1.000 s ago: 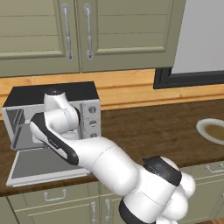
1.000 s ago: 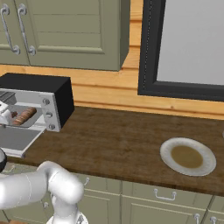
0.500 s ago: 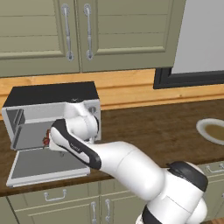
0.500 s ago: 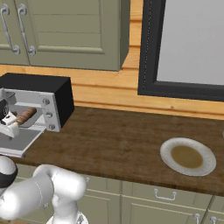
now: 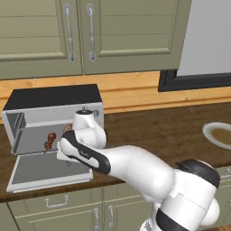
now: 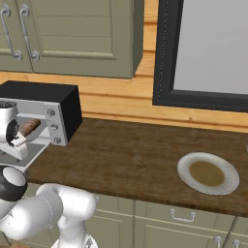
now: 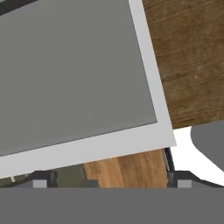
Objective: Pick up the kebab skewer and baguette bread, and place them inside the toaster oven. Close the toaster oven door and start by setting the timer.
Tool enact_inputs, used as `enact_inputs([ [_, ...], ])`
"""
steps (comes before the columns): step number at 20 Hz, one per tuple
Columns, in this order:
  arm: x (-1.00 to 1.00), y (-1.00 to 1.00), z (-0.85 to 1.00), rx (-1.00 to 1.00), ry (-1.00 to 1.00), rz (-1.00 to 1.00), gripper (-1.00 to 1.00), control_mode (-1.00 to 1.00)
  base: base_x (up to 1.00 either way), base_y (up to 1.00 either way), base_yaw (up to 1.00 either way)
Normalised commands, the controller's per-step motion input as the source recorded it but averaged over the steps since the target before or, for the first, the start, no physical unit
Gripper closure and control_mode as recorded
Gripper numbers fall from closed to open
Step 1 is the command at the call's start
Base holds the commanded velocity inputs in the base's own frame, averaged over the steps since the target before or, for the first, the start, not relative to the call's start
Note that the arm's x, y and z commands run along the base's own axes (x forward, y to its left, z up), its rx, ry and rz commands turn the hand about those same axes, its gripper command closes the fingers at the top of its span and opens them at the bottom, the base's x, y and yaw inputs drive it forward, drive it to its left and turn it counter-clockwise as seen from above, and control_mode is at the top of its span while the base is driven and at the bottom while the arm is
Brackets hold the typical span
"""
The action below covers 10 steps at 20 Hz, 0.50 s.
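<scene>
Hand point(image 7: 109, 181) is wide open and holds nothing, hanging just above the toaster oven door point(image 5: 45, 169), which lies flat and open on the desk point(image 5: 180, 131). The kebab skewer point(image 5: 49, 140) and baguette bread point(image 6: 29, 127) are inside the toaster oven point(image 5: 54, 97). From the hand, the door's front edge lies toward 6 o'clock, running side to side.

White arm bent low and leftward, tool point(image 7: 109, 183) pointing down, jaws wide apart
</scene>
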Motion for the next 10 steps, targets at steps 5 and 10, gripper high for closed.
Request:
enact_inputs([
  [5,0.32,0.05,-0.12,0.00,0.00,0.00,-1.00,-1.00,0.00,0.00,0.00],
  [10,0.39,0.10,-0.09,0.00,0.00,0.00,-1.00,-1.00,0.00,0.00,0.00],
])
